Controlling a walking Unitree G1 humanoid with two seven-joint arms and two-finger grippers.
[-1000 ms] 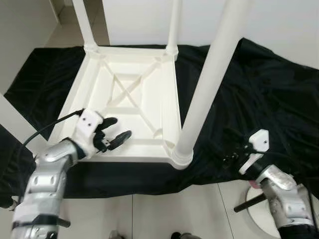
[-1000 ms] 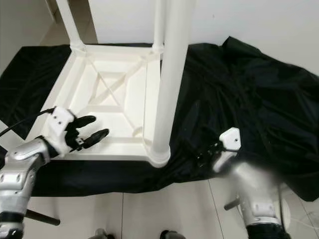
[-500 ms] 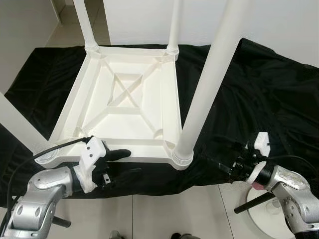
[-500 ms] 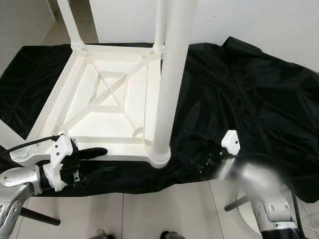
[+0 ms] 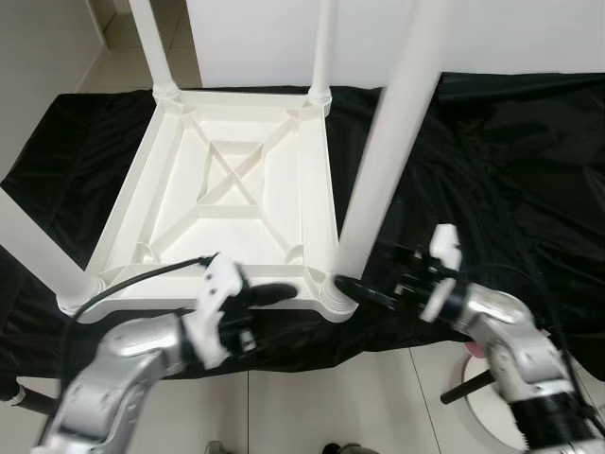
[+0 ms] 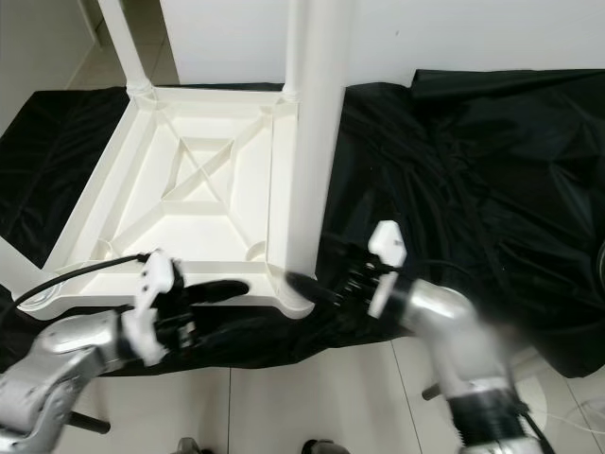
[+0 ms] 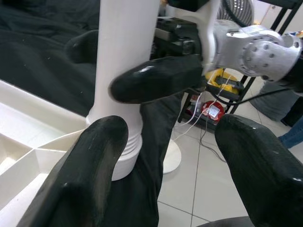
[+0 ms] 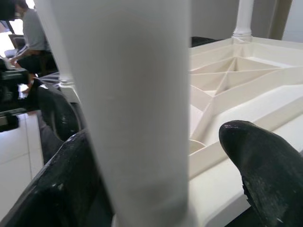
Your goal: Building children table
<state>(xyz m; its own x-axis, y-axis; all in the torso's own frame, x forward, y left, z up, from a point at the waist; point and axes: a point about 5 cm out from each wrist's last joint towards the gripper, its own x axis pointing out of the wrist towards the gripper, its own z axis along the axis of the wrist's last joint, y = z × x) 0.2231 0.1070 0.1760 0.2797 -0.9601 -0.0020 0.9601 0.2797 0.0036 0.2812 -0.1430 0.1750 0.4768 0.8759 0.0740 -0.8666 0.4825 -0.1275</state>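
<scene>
Children's table [image 5: 236,189], white plastic, upside down on black cloth [image 5: 492,161], legs up. Near right leg [image 5: 383,170]: right gripper [image 5: 364,288] open, fingers either side of its base, not closed on it. Left gripper [image 5: 260,305] open, empty, at table's near edge.

Pale glossy floor tiles [image 5: 312,407] with thin dark grout lines, running along the near edge. Over them, a wide black cloth [image 5: 510,161], creased and faintly shiny, spread back to a plain white wall [image 6: 492,33]. To the left of that wall, an opening onto beige tiled floor [image 5: 118,57]. A round white base [image 5: 492,402] with a dark rod on the tiles at the right. Farther off in the wrist views: a black metal rack [image 7: 284,19], loose cables [image 7: 201,111], and a seated person [image 8: 28,40]. Even, soft indoor light.
</scene>
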